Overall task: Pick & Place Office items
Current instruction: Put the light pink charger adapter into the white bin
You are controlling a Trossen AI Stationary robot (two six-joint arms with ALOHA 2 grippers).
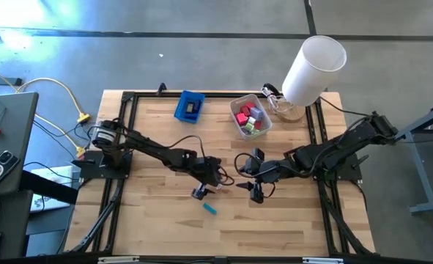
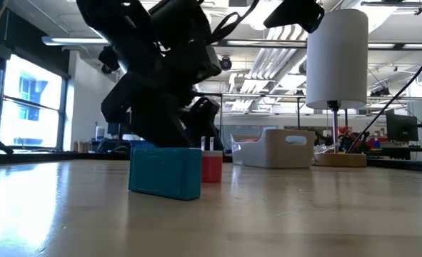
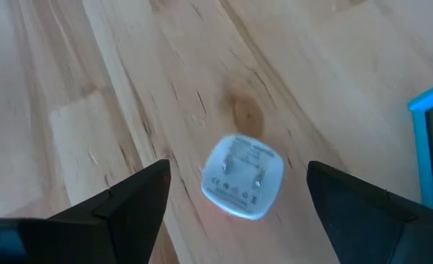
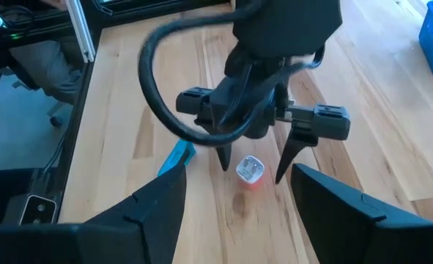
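Pale butcher-block worktop (image 1: 165, 227) in a metal frame fills the space under me, with grey floor all round it and an office with ceiling lights showing beyond. My left claw (image 1: 199, 192) hangs low near the middle of the worktop, its fingers (image 3: 132, 202) spread wide on either side of a small white plug (image 3: 242, 177) that stands on a red base, prongs up; the fingers are apart from the plug and nothing is pinched. A teal block (image 1: 210, 209) lies on the wood just beside that claw, on the side nearer the front edge. My right claw (image 1: 255, 190) sits close by, facing the left one, its fingers (image 4: 154, 209) standing apart with nothing between them. Toward the back of the worktop a blue tray (image 1: 189, 107) holds a dark piece, and next to it a whitish bin (image 1: 250, 117) holds several pieces in red, pink, purple and green. A tall white cylinder (image 1: 313, 70) on a round wooden base stands at the back right corner, near the bin. From table height the teal block (image 2: 165, 172) stands in front, with the red base (image 2: 211, 168) of the plug just behind it and the bin (image 2: 278, 147) farther back.
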